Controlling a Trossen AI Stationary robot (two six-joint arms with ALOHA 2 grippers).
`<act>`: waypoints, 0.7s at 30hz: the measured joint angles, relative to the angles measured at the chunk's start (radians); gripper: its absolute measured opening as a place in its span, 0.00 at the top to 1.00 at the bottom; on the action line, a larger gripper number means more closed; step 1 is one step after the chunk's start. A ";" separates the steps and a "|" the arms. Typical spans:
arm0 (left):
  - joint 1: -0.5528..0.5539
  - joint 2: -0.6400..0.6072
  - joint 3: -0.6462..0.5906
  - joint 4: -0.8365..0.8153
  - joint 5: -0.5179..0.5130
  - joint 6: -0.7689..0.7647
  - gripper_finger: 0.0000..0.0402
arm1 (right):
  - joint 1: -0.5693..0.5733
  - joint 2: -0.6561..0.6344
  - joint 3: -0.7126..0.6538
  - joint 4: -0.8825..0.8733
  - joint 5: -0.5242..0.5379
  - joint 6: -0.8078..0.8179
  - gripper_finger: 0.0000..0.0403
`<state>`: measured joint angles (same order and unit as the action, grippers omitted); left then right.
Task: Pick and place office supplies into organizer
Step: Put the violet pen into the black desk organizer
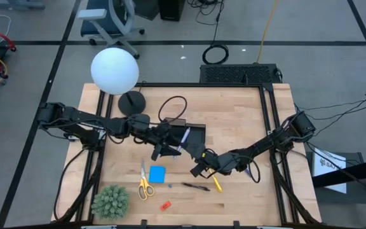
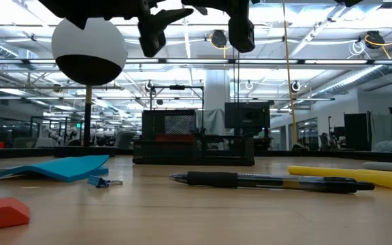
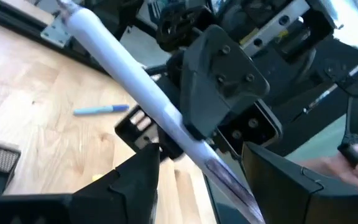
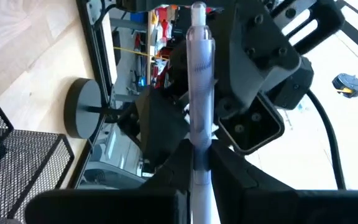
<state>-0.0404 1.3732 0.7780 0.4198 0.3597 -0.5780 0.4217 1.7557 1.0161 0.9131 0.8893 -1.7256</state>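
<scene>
Grey tiled floor (image 1: 37,70), an office chair (image 1: 110,22), and what look like ceiling striplights (image 2: 332,37).

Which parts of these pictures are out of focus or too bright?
Low view: the red piece nearest the camera is soft, the black pen sharper. Left wrist view: the bluish-purple pen looks blurred. Right wrist view: the background beside the pen is washed out white.

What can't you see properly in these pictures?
- Inside of the organizer: in the high view, the left claw and the bluish-purple pen partly cover it.
- The pen's lower end: in the right wrist view, it is hidden inside the right claw, which is shut on it.
- Red piece: in the high view, it is too small to tell what it is.
</scene>
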 joint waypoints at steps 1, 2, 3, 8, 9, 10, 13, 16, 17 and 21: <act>-0.002 0.000 0.000 0.001 0.002 -0.001 0.42 | 0.000 0.000 0.000 0.002 0.004 -0.003 0.94; -0.004 0.000 0.000 0.001 0.002 0.001 0.42 | 0.000 -0.001 0.000 0.003 0.008 -0.006 0.94; -0.006 -0.002 0.000 -0.002 0.003 0.002 0.42 | 0.000 -0.001 0.000 0.003 0.015 -0.008 0.94; -0.016 -0.024 0.000 -0.010 0.003 0.011 0.42 | 0.000 -0.002 0.000 0.015 0.031 -0.013 0.94; -0.018 -0.030 0.000 -0.015 0.004 0.013 0.42 | 0.000 -0.002 0.000 0.018 0.031 -0.017 0.94; -0.019 -0.035 0.000 -0.013 0.004 0.016 0.42 | 0.002 -0.002 0.000 0.021 0.031 -0.020 0.94; -0.020 -0.054 0.000 -0.013 0.004 0.022 0.42 | 0.006 -0.002 0.000 0.025 0.032 -0.026 0.94; -0.019 -0.076 0.000 -0.022 0.002 0.032 0.42 | 0.006 -0.002 0.000 0.028 0.046 -0.027 0.94; -0.019 -0.088 0.000 -0.032 0.002 0.040 0.42 | 0.006 -0.002 0.000 0.034 0.054 -0.026 0.94; -0.019 -0.156 0.000 -0.093 -0.039 0.098 0.42 | 0.006 -0.001 -0.001 0.051 0.055 -0.014 0.94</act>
<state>-0.0597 1.2171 0.7776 0.3272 0.3212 -0.4803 0.4274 1.7546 1.0153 0.9643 0.9447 -1.7397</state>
